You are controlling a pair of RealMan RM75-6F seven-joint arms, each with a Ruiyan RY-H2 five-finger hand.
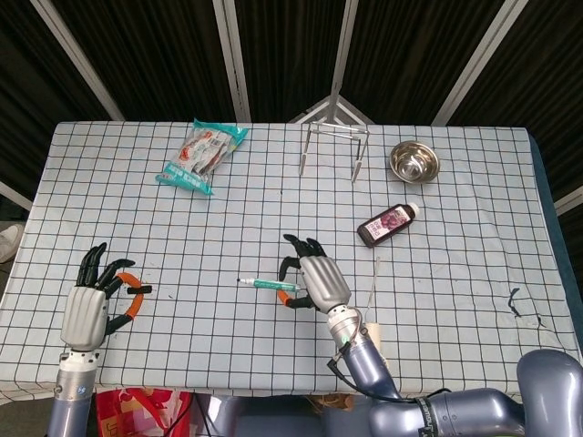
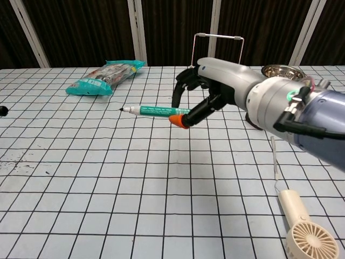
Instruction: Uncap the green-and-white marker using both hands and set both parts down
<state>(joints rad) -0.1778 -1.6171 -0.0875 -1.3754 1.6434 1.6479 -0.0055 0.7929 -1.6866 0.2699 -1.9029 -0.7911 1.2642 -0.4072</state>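
The green-and-white marker body [image 1: 266, 285] is uncapped, its bare tip pointing to the left, and my right hand [image 1: 316, 281] pinches its rear end above the tablecloth. In the chest view the same marker body [image 2: 155, 110] sticks out leftward from the right hand [image 2: 215, 97], clear of the table. My left hand [image 1: 89, 308] is near the front left corner and pinches the small black cap [image 1: 139, 291] between orange-tipped fingers. Only the cap's end [image 2: 2, 110] shows at the chest view's left edge. A wide gap separates the two parts.
A snack bag [image 1: 202, 153] lies at the back left, with a wire rack [image 1: 334, 146] and a steel bowl [image 1: 414, 162] along the back. A dark bottle [image 1: 389, 223] lies right of centre. A small handheld fan [image 2: 304, 229] lies at the front right.
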